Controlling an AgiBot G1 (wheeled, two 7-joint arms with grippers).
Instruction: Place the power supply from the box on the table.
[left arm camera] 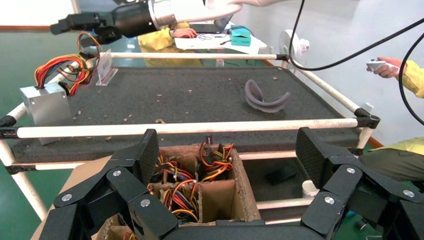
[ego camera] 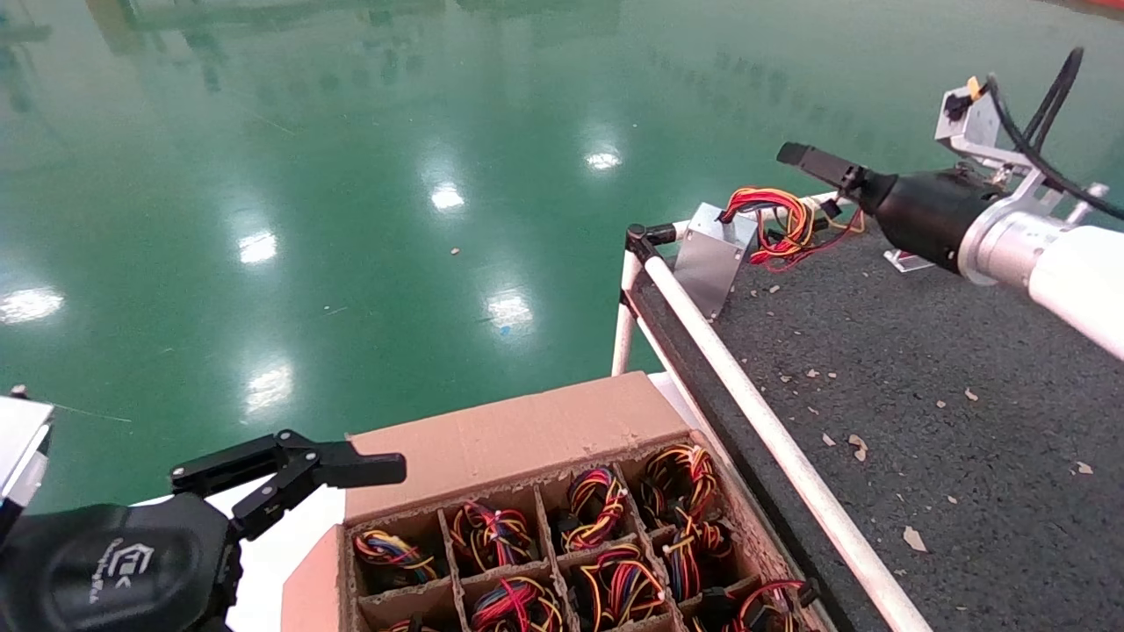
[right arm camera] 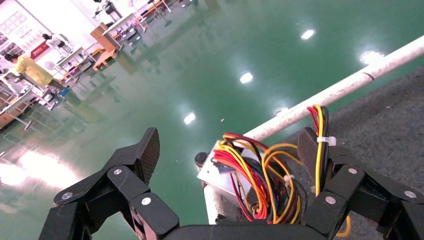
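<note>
Head view downward; wrist views sharing table [left arm camera: 200,95].

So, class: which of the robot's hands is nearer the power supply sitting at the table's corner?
Right. The right hand hovers open just beside the power supply on the table; the left hand is open far off by the box.

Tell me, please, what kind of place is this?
Probably a factory or robot test hall: a glossy green floor, a pipe-framed table, a box of wired parts, and work desks behind.
</note>
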